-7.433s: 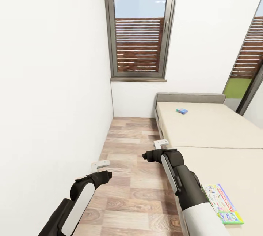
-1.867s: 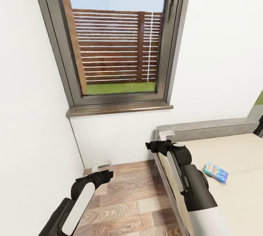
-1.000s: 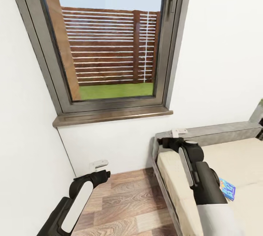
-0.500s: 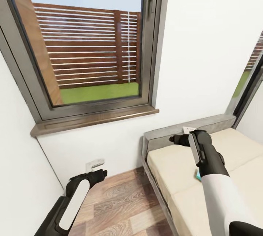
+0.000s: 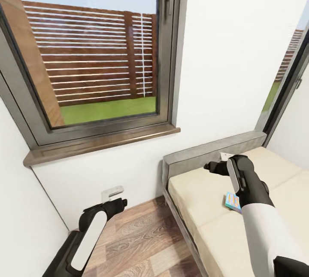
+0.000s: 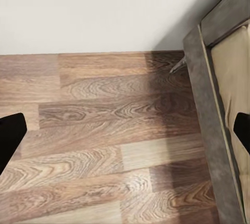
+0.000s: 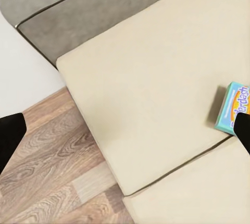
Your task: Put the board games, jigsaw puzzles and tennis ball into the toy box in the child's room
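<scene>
Floorboards (image 5: 141, 242) run under the left gripper (image 5: 112, 192), which hangs empty near the white wall (image 5: 223, 53), its fingers spread wide in the left wrist view. To its right stands the bed (image 5: 201, 191) with its grey headboard (image 5: 210, 150). The right gripper (image 5: 224, 156) hovers over the cream mattress, fingers wide apart and holding nothing. The small blue board game (image 5: 233, 202) (image 7: 233, 108) lies flat on the mattress, just beside one dark fingertip (image 7: 242, 130) in the right wrist view, not between the fingers.
</scene>
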You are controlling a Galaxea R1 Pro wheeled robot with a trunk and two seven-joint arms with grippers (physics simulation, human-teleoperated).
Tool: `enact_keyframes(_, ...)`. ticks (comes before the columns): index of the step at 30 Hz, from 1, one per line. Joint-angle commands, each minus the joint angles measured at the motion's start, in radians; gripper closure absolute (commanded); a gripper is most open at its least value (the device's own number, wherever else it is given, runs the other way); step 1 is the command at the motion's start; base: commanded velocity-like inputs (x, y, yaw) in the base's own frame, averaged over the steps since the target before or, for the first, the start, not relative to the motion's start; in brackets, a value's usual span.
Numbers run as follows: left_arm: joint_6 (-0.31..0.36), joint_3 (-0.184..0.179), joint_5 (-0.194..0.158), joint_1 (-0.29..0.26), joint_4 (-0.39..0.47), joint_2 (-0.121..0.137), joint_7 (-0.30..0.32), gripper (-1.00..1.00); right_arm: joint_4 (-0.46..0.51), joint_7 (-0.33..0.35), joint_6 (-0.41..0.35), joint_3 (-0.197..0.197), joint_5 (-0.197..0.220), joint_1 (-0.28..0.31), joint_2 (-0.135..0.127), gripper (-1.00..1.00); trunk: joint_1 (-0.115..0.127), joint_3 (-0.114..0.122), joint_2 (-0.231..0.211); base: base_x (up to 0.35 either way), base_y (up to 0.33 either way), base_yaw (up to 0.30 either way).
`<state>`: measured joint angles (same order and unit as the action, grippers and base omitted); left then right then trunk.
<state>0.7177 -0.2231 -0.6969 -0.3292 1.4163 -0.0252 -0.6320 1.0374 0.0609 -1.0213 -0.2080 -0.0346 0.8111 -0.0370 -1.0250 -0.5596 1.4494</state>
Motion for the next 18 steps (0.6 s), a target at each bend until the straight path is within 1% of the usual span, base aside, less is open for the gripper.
enact_keyframes(1,0.000,-0.001,-0.010,-0.001,0.001,0.000,-0.010,-1.00,0.001,0.006,-0.004,-0.002,-0.004,0.001,0.000,-1.00,0.000,-0.001,0.001,0.000,0.001,-0.007)
enact_keyframes(6,-0.001,-0.001,-0.010,-0.001,0.001,-0.001,-0.011,-1.00,0.002,0.006,-0.004,-0.003,-0.005,0.000,-0.001,-1.00,0.000,-0.001,0.001,0.054,-0.048,-0.003)
enact_keyframes(9,-0.002,-0.001,-0.010,-0.001,0.001,-0.001,-0.011,-1.00,0.002,0.006,-0.003,-0.003,-0.005,-0.001,-0.002,-1.00,0.000,-0.001,0.001,0.169,-0.160,-0.001)
enact_keyframes(13,-0.002,-0.001,-0.010,0.000,0.001,-0.001,-0.011,-1.00,-0.009,0.005,-0.001,-0.005,-0.006,0.004,-0.010,-1.00,0.000,-0.001,0.001,0.198,-0.133,0.000)
enact_keyframes(14,-0.002,-0.001,-0.010,0.001,0.001,-0.001,-0.011,-1.00,-0.014,0.004,0.000,-0.005,-0.006,0.005,-0.017,-1.00,0.000,-0.001,0.001,0.125,-0.075,0.000)
enact_keyframes(15,-0.001,-0.001,-0.010,0.001,0.001,-0.001,-0.011,-1.00,-0.027,0.004,0.001,-0.006,-0.006,0.006,-0.033,-1.00,0.000,-0.001,0.001,0.080,-0.048,0.000)
enact_keyframes(16,-0.001,0.000,-0.010,0.001,0.001,-0.001,-0.011,-1.00,-0.035,0.004,0.001,-0.007,-0.005,0.007,-0.042,-1.00,0.000,-0.001,0.001,0.064,-0.039,0.000)
enact_keyframes(17,-0.001,0.000,-0.009,0.001,0.001,-0.001,-0.011,-1.00,-0.047,0.004,0.002,-0.008,-0.005,0.008,-0.056,-1.00,0.000,-0.001,0.001,0.041,-0.025,0.000)
enact_keyframes(18,-0.001,0.001,-0.009,0.001,0.001,-0.001,-0.011,-1.00,-0.052,0.004,0.002,-0.009,-0.005,0.008,-0.062,-1.00,0.000,-0.001,0.001,0.033,-0.020,0.000)
